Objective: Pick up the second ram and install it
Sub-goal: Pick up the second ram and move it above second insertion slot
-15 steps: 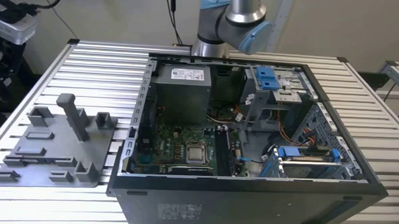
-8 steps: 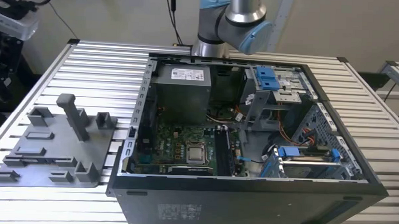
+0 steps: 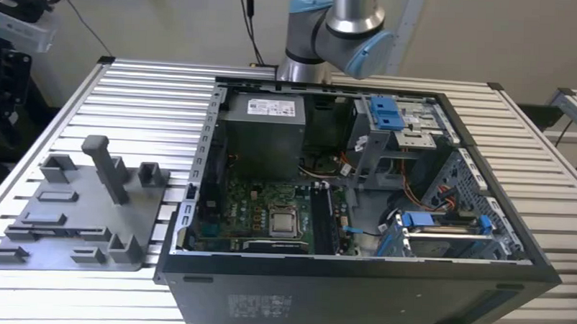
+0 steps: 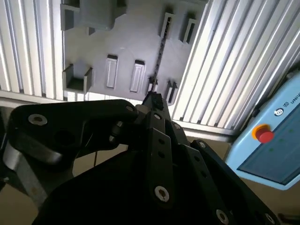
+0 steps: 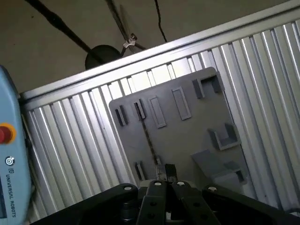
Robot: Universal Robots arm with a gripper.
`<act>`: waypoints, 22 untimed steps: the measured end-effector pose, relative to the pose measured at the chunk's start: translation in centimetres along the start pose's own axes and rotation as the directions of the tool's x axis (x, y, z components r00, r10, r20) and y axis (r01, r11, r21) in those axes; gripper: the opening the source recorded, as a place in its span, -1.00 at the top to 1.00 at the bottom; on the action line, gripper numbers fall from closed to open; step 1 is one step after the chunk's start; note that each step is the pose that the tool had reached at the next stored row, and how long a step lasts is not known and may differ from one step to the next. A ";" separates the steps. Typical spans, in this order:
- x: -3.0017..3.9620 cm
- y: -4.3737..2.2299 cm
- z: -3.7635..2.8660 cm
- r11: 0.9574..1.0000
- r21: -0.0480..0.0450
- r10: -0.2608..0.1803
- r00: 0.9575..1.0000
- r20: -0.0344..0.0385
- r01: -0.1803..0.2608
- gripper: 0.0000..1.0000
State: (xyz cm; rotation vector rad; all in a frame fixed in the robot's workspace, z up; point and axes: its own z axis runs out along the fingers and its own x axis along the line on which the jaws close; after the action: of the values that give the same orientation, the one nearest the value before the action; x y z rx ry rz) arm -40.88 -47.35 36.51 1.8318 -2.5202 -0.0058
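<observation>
Computer case [image 3: 361, 298] beside fixture plate [image 3: 83, 214]

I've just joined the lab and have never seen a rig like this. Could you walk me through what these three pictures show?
The machine is a single robot arm at the far side of a slatted metal table. The exterior view comes from a camera off the arm. It shows an open computer case with its motherboard exposed, and a gray fixture plate on the exterior view's left.

The two wrist views come from cameras riding on the arm, looking past the black gripper at that plate. The thin dark strip standing on edge in the plate's slots is the second ram. The gripper seems to line up with one end of it, but is well above it and does not touch it.

The blue box with a red button is a control pendant.
</observation>
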 end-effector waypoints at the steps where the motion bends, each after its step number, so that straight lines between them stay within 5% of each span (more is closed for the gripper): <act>1: 0.00 0.01 0.00 1.000 0.000 -0.016 1.000 -0.001 0.016 0.79; 8: 0.00 0.04 0.06 0.994 0.002 -0.107 0.994 -0.004 0.107 0.79; 20: 0.00 0.06 0.09 0.992 0.003 -0.123 0.992 -0.005 0.123 0.79; 22: 0.00 0.06 0.09 0.992 0.003 -0.123 0.992 -0.005 0.123 0.65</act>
State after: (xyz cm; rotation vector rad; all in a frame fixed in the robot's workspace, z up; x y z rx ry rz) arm -40.94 -47.34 36.42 1.9829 -2.4010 -0.0003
